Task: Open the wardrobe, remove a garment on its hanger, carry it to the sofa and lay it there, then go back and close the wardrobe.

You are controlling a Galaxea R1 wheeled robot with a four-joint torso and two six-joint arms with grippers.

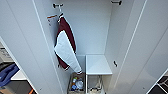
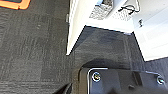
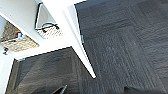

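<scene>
— What's in front of you?

— The wardrobe (image 1: 140, 37), both doors swung wide. A maroon garment with a white panel (image 1: 65, 45) hangs at the left of the interior from a hook on the wall. Lower down on the right sits a white shelf (image 1: 98, 64), and on the cabinet floor there are two woven baskets (image 1: 76, 83), one holding bottles.

— And the black garment, the sofa?

— I can't pick out a black garment or its hanger among what hangs here. Something blue (image 1: 7, 73) lies past the left door, but I cannot tell what it is.

— Your fingers?

— Both pairs are open. My wrist cameras look down on dark grey carpet (image 2: 32, 50), the lower edges of the open doors (image 3: 80, 47) and the baskets.
</scene>
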